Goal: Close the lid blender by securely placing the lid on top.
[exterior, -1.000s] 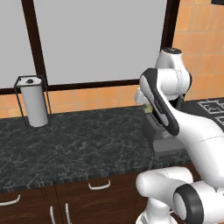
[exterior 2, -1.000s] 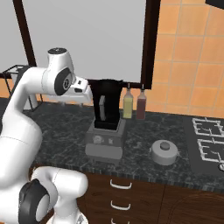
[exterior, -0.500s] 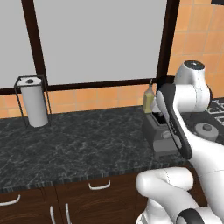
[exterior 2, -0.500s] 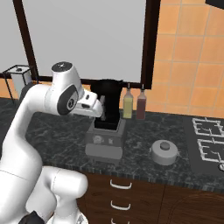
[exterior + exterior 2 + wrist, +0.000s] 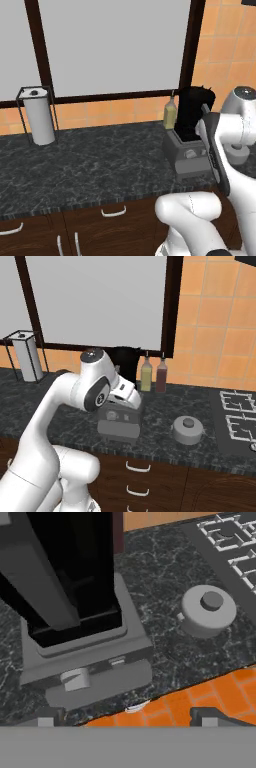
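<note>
Nearest, the gripper (image 5: 125, 719) hangs before the blender (image 5: 75, 612), fingers spread wide with nothing between them; the lid (image 5: 188, 430) rests on the counter (image 5: 45, 406) right of the blender; two bottles (image 5: 153, 373) stand beyond.

White arm (image 5: 45, 421), dark joints

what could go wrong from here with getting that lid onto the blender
1. The tool is empty and hangs in front of the blender, while the lid lies on the counter beside it. Swinging across could clip the tall jar.
2. The lid's small knob is a narrow grip; it may slip.
3. Two bottles stand close behind; a high carry could knock them.
</note>
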